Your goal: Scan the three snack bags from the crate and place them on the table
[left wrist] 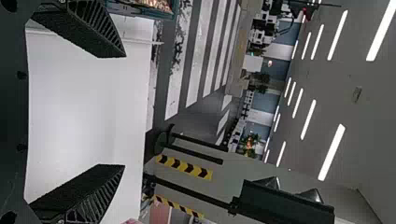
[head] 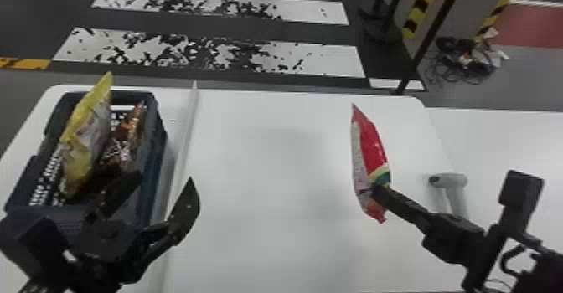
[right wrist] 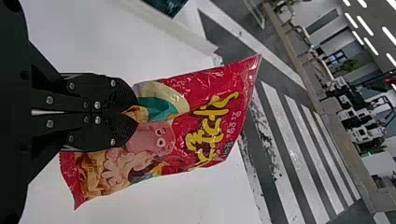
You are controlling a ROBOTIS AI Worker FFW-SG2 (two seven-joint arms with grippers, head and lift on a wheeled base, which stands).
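On the right half of the table, my right gripper (head: 379, 191) is shut on the lower part of a red snack bag (head: 370, 145), which stands upright in its grip. In the right wrist view the right gripper (right wrist: 135, 113) pinches the red bag (right wrist: 210, 112) by one side. My left gripper (head: 163, 200) is at the crate's near right corner, its fingers spread apart. The left wrist view shows the left gripper (left wrist: 123, 111) with nothing between its fingers. A yellow bag (head: 86, 141) and a brown bag (head: 125, 141) stand in the dark crate (head: 157, 154).
A light grey scanner (head: 450, 181) stands on the white table (head: 268, 166), behind the right gripper's arm and right of the red bag. A raised white strip (head: 184, 133) runs along the table beside the crate. Black posts rise beyond the far edge.
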